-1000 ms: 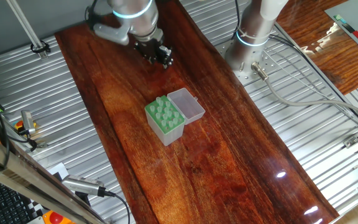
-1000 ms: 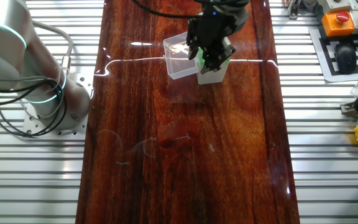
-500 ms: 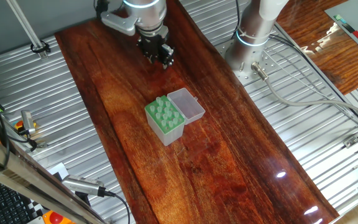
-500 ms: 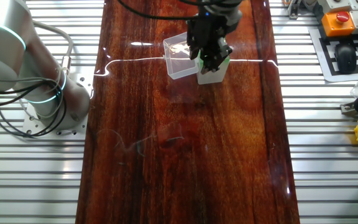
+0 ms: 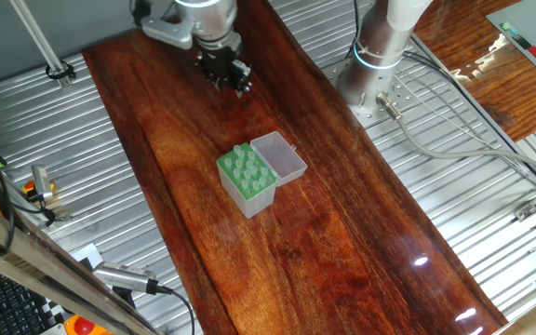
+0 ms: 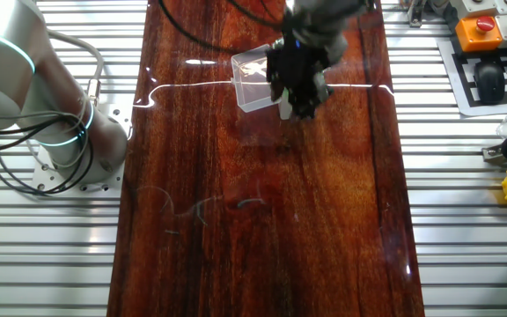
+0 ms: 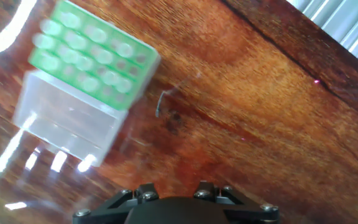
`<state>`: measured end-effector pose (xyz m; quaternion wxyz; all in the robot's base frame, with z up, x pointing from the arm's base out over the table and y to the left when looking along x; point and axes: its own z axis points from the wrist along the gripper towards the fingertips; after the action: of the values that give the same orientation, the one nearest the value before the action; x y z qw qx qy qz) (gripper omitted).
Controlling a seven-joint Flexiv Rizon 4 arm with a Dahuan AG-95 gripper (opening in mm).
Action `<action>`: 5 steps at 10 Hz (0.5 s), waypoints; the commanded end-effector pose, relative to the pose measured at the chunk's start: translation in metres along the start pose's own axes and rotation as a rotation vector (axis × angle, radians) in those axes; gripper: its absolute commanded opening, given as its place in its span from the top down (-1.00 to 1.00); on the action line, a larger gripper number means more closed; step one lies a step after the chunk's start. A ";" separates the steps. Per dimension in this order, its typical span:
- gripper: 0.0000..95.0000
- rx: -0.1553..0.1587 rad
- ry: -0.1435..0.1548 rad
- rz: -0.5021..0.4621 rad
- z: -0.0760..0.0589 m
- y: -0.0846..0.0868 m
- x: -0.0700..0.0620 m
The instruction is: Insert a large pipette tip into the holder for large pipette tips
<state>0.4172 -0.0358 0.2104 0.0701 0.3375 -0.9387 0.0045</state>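
**Hand hovers short of tip rack**

The hand (image 5: 235, 84) hung above the glossy wooden desk (image 5: 342, 233), apart from the pale green, hole-gridded holder for large pipette tips (image 5: 247, 179) and its hinged clear lid (image 5: 282, 156). Its fingers were partly parted. A faint translucent sliver beside the holder was possibly the large pipette tip (image 7: 161, 102). So thin and smooth a cone could roll or slip from a pinch.

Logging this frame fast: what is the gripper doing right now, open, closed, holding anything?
Gripper: in view, partly open, holding nothing.
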 end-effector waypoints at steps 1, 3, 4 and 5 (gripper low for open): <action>0.20 -0.024 -0.027 0.007 0.003 -0.001 0.002; 0.20 -0.016 -0.039 0.058 0.003 -0.001 0.002; 0.20 -0.013 -0.041 0.070 0.003 -0.001 0.002; 0.20 -0.003 -0.061 0.110 0.003 -0.001 0.002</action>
<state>0.4178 -0.0377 0.2072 0.0464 0.3057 -0.9508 -0.0199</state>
